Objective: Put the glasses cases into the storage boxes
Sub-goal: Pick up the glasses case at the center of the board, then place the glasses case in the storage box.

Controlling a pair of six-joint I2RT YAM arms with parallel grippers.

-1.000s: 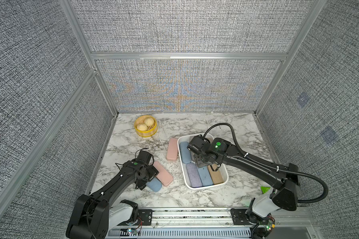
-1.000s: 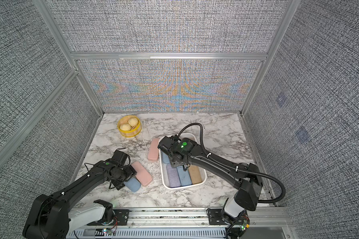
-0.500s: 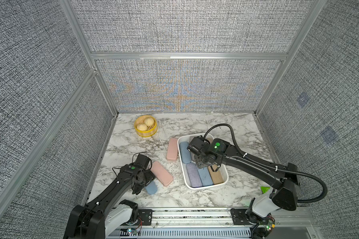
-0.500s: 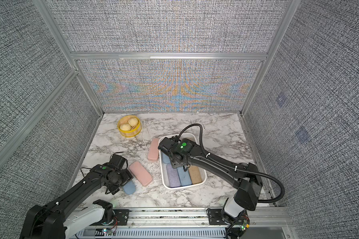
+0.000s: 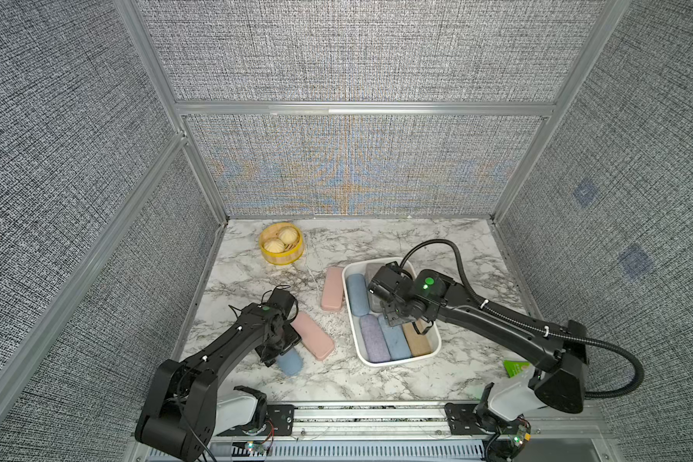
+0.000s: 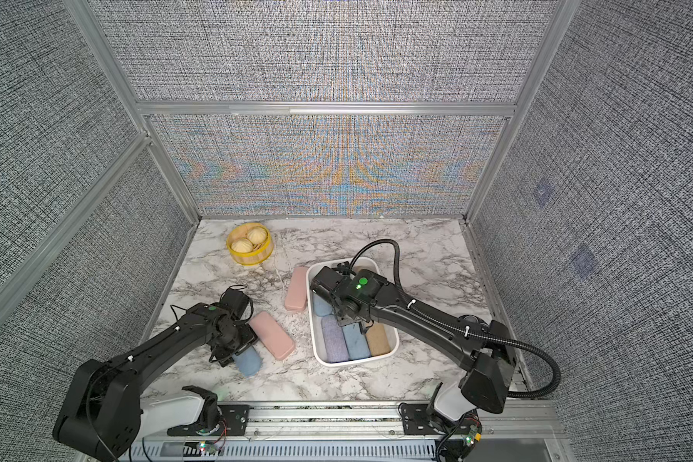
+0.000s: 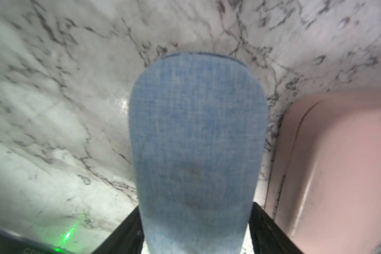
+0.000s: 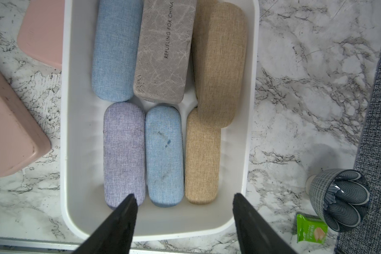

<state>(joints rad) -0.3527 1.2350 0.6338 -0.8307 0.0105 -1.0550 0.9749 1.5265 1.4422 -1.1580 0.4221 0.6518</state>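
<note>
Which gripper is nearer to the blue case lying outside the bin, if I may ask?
Left: the left gripper straddles the blue case; the right gripper hangs over the white bin.

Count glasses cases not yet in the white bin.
3: blue case at the left gripper, pink case beside it, second pink case along the white bin's outer wall. The left arm may hide more.

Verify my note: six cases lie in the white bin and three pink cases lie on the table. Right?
The white bin holds at least seven, not six, and only two pink cases lie on the table: the far pink case and the near pink case, as both top views show.
</note>
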